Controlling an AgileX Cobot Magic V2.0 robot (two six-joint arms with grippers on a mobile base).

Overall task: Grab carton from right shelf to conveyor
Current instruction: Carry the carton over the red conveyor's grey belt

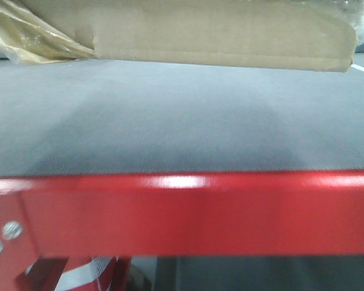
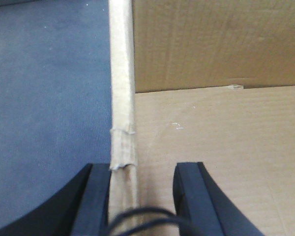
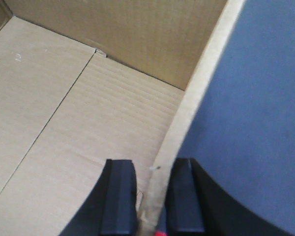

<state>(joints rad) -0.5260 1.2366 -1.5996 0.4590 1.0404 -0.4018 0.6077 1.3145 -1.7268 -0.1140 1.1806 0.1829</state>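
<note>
The brown cardboard carton (image 1: 230, 36) is open-topped and shows at the top of the front view, over the far part of a grey belt surface (image 1: 170, 121); whether it rests on the belt or hangs just above it cannot be told. My left gripper (image 2: 140, 169) straddles the carton's left wall (image 2: 122, 73). Its outer finger touches the wall, and the inner finger stands apart over the carton floor (image 2: 221, 137). My right gripper (image 3: 151, 164) straddles the carton's right wall (image 3: 196, 88), one finger inside and one outside. Neither gripper shows in the front view.
A red metal frame (image 1: 200, 212) runs along the near edge of the grey surface, with bolts at its left end. Crumpled yellowish plastic wrap (image 1: 24, 36) lies at the carton's left. The grey surface also shows beside the carton in both wrist views (image 2: 44, 98) (image 3: 255, 108).
</note>
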